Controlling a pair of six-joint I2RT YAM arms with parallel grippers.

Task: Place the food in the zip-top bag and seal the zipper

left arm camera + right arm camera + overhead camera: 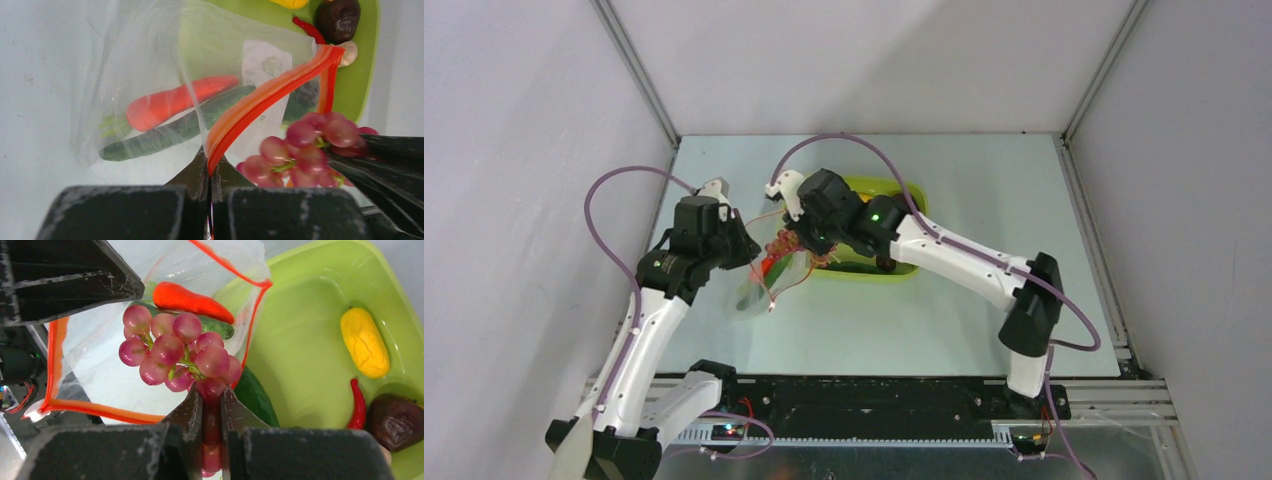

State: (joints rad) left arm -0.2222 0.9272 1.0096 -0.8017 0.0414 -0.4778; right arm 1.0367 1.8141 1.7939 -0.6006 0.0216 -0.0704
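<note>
The pale table (984, 330) carries both arms, which meet left of centre, the right one reaching across the lime-green tray (879, 183). The clear zip-top bag (145, 60) hangs between the table and the tray's left end, its mouth pulled open so that the orange-red zipper (270, 92) forms a loop. The left gripper (209, 161) has its jaws pressed together on that zipper strip, pinching one lip of the mouth and holding it up. The right gripper (211, 400) is clamped on the lower end of the purplish grapes (180, 352). The bunch sits right at the open mouth, in front of the clear plastic, but it is hard to tell whether it has passed the rim. Inside the bag lie the green cucumber (165, 132) and, touching it along its upper side, the orange carrot (175, 100). Another dark green piece (255, 395) shows just beside the zipper at the tray's wall, half hidden by the grapes. In the tray lie the yellow lemon (365, 342), the dark maroon ball (397, 420) and the red chili (357, 407), which is just beside the ball. The pale garlic (350, 52) peeks out under the ball, next to the zipper's bend. A white label (265, 65) shows on the bag's far wall.
</note>
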